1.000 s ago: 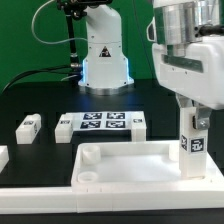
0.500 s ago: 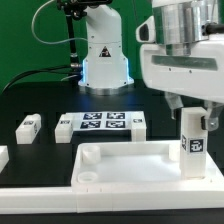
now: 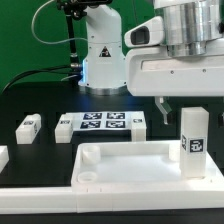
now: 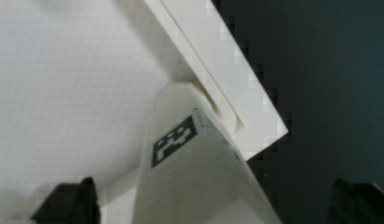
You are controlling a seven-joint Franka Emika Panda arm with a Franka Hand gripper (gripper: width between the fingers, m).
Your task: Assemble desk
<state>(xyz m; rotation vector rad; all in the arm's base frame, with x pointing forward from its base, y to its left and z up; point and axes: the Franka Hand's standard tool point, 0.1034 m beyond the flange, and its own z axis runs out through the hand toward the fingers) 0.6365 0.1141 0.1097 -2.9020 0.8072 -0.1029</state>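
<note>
The white rimmed tabletop (image 3: pixel 122 152) lies at the front, with a round socket (image 3: pixel 88 177) at its near left corner. One square leg post (image 3: pixel 193 141) with a black-and-white tag stands upright in the tabletop's corner at the exterior view's right. My gripper (image 3: pixel 188 104) hangs open just above the post's top, and one dark finger (image 3: pixel 163 108) shows beside it. In the wrist view the post (image 4: pixel 203 165) stands between my fingertips (image 4: pixel 68 202), clear of both, on the tabletop (image 4: pixel 73 90). My gripper (image 4: pixel 210 204) holds nothing.
The marker board (image 3: pixel 102 122) lies behind the tabletop. Three loose leg posts lie by it: two (image 3: pixel 28 126), (image 3: pixel 65 126) to the left, one (image 3: pixel 139 122) at its right end. A low white rail (image 3: pixel 60 198) runs along the front. The robot base (image 3: pixel 103 55) stands behind.
My gripper has let go of the upright leg post and opened wide. The post stays standing in the corner.
</note>
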